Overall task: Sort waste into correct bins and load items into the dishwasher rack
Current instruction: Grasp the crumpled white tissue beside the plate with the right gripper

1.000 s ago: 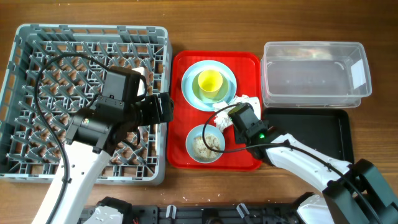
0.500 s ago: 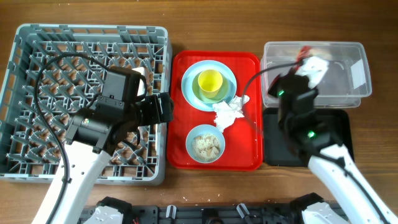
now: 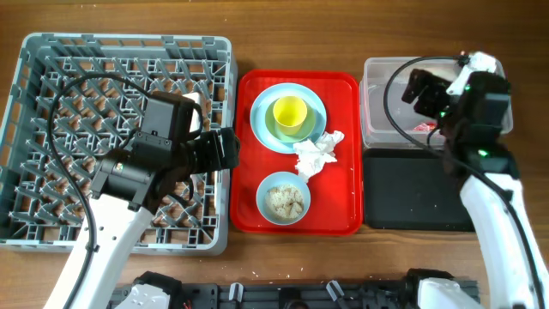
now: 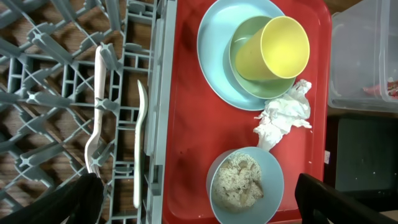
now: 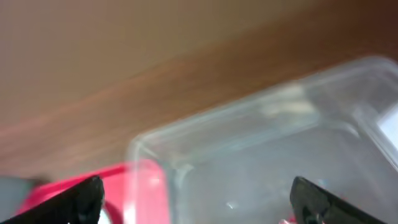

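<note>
Your right pincer [image 5: 196, 202] hangs open above the clear plastic tub [image 3: 382, 73], its two black fingers [image 5: 74, 199] set wide apart with nothing between them. Through the wrist camera you look down past them onto the tub's blurred clear wall and floor. A small red-and-silver foil wrapper [image 3: 423, 128] lies inside the tub, toward its near side. Just in front of the tub sits the shallow black tray [image 3: 412, 189].

Your left pincer [image 4: 202, 199] is also open and holds nothing. It hovers over the right edge of the grey dishwasher rack [image 3: 129, 41]. In the rack's rightmost rows, a white plastic fork [image 4: 96, 112] lies among the pegs. Just beside it is a second white plastic utensil [image 4: 138, 149], too thin in view to tell its kind.

Between the rack and the two bins is the red serving tray [image 3: 343, 172] on the wooden worktop [image 3: 343, 34]. At its far end, a light blue plate [image 3: 260, 107] carries a small bowl [image 4: 261, 90]. A yellow-green cup [image 3: 289, 112] stands upright in that bowl. A crumpled white paper napkin [image 3: 315, 154] rests against the plate's near right rim. At the tray's near end stands a second small light blue bowl [image 3: 264, 190], holding pale crumbly food scraps [image 3: 285, 200].
</note>
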